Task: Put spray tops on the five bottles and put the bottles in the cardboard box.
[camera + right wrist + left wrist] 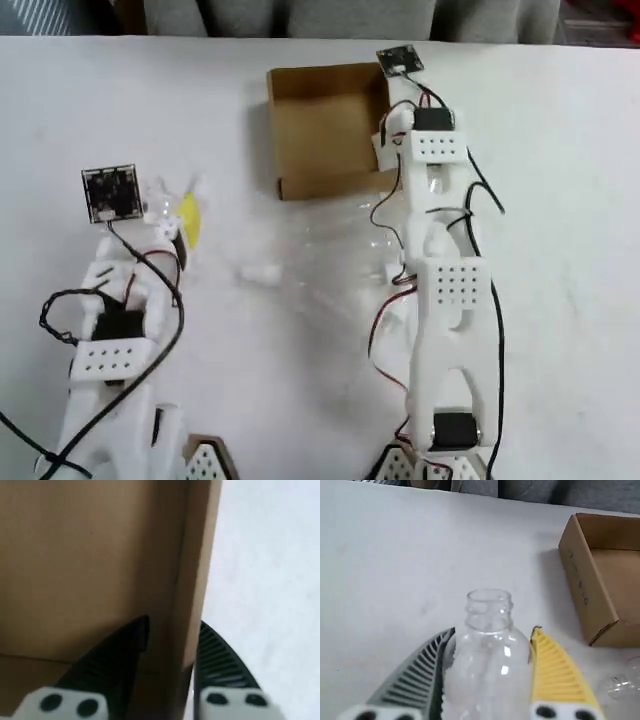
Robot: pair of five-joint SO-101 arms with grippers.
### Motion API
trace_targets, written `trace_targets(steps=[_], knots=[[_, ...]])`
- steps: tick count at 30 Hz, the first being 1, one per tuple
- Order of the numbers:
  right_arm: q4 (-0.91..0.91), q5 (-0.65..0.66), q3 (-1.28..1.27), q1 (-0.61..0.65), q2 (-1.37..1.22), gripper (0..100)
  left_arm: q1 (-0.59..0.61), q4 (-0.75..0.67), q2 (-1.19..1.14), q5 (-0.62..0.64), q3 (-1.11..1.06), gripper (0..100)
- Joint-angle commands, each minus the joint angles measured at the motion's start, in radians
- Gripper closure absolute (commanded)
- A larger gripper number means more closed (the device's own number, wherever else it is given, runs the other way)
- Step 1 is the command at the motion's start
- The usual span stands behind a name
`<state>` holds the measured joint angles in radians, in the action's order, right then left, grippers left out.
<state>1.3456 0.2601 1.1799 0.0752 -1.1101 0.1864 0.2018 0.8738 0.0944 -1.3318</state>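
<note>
bottle [487, 655] of clear plastic with an open neck sits clenched in the left gripper [493, 630], between its grey and yellow fingers, over the white table [395, 555] and apart from the cardboard box [320, 125]. we see the right gripper [173, 625] pinching the box's side wall, one black finger inside and one outside.

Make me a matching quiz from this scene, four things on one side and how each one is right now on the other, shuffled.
Things:
1. left gripper
2. right gripper
3. clear bottle
4. cardboard box

States:
A. no spray top on its neck
B. fingers either side of a cardboard wall
C. brown, top open
D. closed around the clear bottle

Pairs: 1-D, 2-B, 3-A, 4-C
</note>
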Motion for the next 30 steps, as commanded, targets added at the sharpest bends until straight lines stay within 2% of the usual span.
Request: trace_targets(steps=[1,8,15,20,27,30], knots=[[0.133,0.000,0.201,0.018,-0.028,97.9,0.008,-0.028,0.031,-0.009,0.008,98],[0.384,0.008,0.394,0.041,-0.062,98.2,0.008,-0.028,0.031,-0.009,0.006,98],[0.384,0.057,0.396,0.018,-0.073,98.3,0.013,-0.026,0.031,-0.011,0.006,98],[0.387,-0.092,0.331,-0.025,-0.062,98.3,0.013,-0.028,0.031,-0.011,0.006,98],[0.387,-0.097,0.239,-0.027,-0.062,98.3,0.013,-0.028,0.031,-0.011,0.006,98],[0.389,-0.052,0.232,-0.027,-0.061,98.3,0.013,-0.028,0.031,-0.011,0.006,98]])
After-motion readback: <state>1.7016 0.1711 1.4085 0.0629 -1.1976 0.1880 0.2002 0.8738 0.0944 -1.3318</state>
